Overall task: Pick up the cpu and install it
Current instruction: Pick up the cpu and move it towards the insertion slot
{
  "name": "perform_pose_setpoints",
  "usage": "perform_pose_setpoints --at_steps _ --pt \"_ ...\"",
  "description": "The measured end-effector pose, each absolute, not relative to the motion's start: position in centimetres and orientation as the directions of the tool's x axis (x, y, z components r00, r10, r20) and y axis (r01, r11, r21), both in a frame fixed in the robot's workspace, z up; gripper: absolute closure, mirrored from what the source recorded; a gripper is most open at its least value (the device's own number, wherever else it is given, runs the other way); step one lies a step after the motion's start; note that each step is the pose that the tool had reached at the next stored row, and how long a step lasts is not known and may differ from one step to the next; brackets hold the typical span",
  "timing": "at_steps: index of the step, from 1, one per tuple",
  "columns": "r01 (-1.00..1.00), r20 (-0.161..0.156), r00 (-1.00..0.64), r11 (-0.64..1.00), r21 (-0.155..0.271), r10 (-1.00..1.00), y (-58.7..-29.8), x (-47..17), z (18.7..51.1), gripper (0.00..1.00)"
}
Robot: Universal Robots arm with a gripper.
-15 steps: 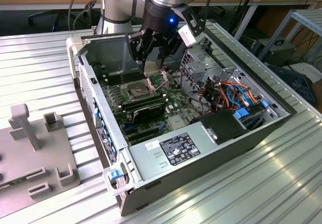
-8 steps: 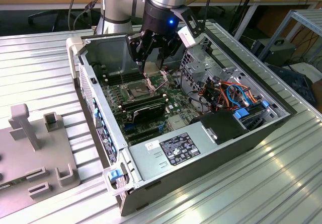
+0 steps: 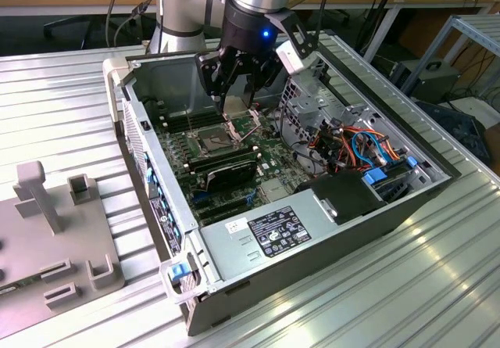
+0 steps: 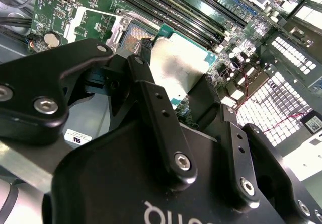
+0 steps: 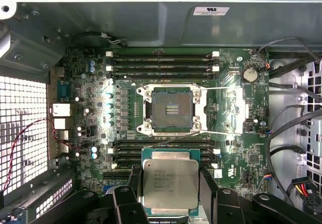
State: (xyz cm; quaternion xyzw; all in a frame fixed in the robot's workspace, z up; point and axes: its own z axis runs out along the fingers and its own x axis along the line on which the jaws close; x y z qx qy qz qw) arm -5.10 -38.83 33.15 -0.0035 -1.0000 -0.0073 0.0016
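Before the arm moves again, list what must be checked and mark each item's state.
1. cpu gripped: ok, clamped by the gripper in the first wrist view.
2. socket empty and uncovered: ok, bare contacts show.
3. cpu edges square with the socket: ok, they run parallel in the first wrist view.
4. cpu centred over the socket: cannot tell.
5. cpu seated: not ok, it is in the gripper, off the board.
6. cables clear: ok, bundled toward the exterior view's right, apart from the socket.

Open computer case (image 3: 414,207) on ribbed metal table (image 3: 437,285); coloured cables (image 3: 355,141), possibly drive leads, inside
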Motion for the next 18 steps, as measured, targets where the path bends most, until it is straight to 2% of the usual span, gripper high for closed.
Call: perform_pose_setpoints --at_steps 18 --pt "0.007 0.003 -1.0 1.0 0.015 0.007 -38.8 -5.1 30.5 0.45"
